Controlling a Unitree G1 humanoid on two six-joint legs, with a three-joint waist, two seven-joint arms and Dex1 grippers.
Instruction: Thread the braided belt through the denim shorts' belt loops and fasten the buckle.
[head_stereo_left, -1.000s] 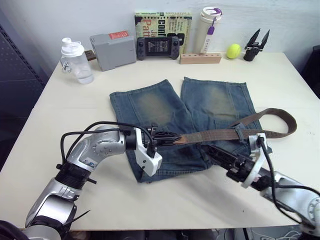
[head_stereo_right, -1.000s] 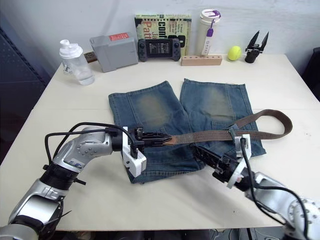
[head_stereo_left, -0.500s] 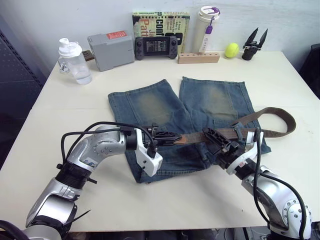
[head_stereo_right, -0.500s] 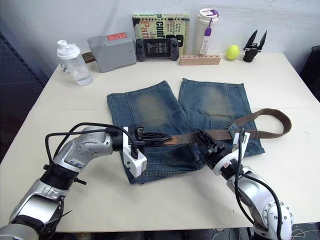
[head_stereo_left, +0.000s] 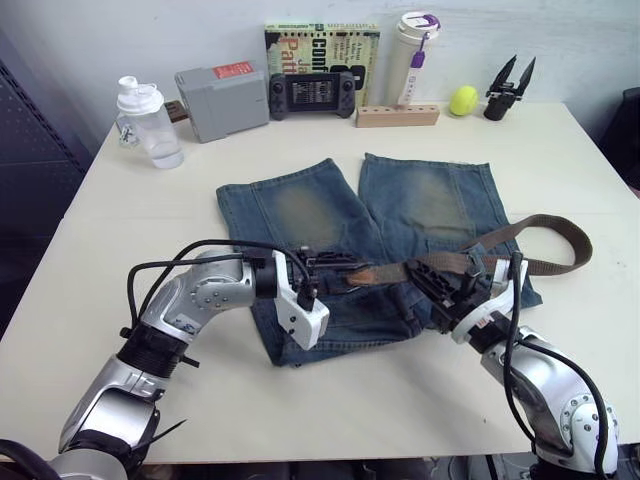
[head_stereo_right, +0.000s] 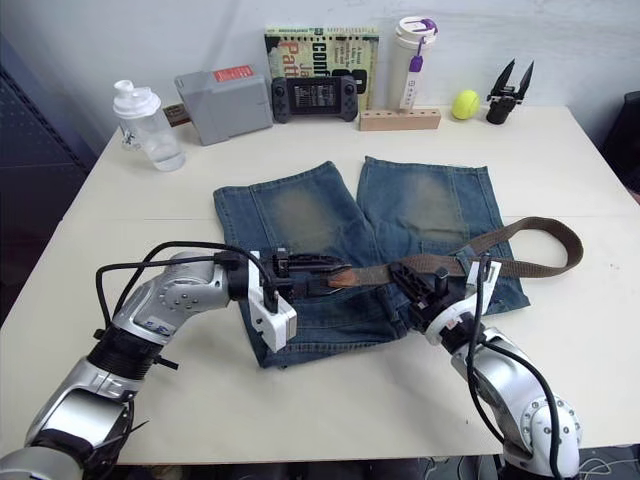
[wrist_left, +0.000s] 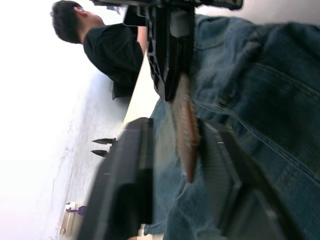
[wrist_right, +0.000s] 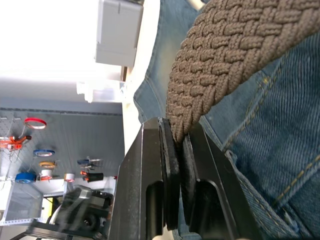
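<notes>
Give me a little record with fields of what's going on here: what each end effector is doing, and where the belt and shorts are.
Surface: table
Denim shorts: flat, legs pointing away from the robot
Braided belt: across the waistband, looping off to the robot's right
Right end effector: shut on the braided belt
Left end effector: open around the belt's tan leather tip
Buckle: cannot tell where

Faded blue denim shorts (head_stereo_left: 400, 210) with paler, yellowed worn patches; a brown braided belt (head_stereo_left: 540, 232), orange-tan at its tip.
</notes>
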